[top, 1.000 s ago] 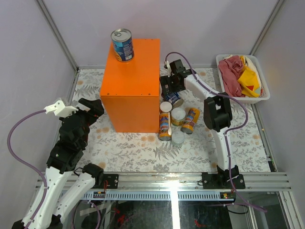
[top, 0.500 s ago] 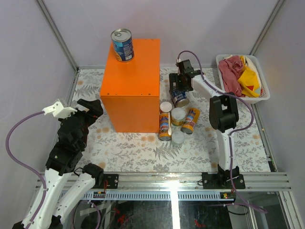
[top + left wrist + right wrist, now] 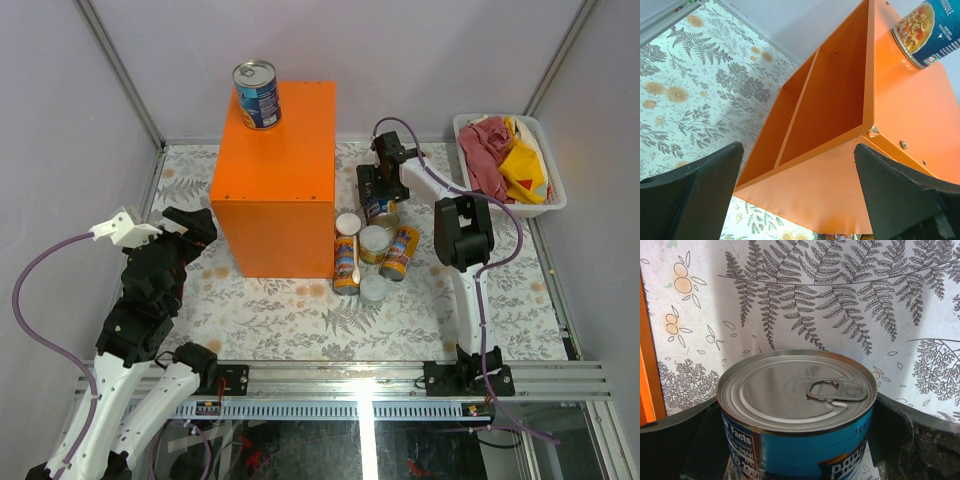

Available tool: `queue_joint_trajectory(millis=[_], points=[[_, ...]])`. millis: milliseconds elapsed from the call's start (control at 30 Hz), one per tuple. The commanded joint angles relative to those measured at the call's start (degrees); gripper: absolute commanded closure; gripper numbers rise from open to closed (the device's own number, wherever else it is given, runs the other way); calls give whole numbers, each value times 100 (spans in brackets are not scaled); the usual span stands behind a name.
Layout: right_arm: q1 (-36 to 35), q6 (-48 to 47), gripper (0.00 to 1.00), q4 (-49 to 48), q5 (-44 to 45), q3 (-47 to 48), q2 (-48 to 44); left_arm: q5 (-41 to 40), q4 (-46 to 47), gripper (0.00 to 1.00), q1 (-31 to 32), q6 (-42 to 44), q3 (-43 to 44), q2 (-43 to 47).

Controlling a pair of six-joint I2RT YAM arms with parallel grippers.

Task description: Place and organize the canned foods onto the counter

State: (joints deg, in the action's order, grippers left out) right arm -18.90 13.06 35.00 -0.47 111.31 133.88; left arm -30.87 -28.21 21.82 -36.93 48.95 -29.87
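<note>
My left gripper stands wide open and empty, facing the counter, where one blue can stands on top. My right gripper straddles a second blue can, lying on its side on the mat just beside the counter. Whether my fingers press it I cannot tell.

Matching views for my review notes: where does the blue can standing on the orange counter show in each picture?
Top external: blue can, upper left, on the counter's far left corner.
Left wrist: top right corner.
Right wrist: absent; that is the other can.
Shared landmark: the orange counter.
</note>
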Motion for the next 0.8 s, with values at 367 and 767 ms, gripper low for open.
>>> queue_joint_trajectory(millis=[367,767], points=[[62,-206,92,193,421,233,-324,61,158,7,21,47,74,-9],[66,-135,100,-821,670,-58,-1551,81,177,7,26,69,74,57]])
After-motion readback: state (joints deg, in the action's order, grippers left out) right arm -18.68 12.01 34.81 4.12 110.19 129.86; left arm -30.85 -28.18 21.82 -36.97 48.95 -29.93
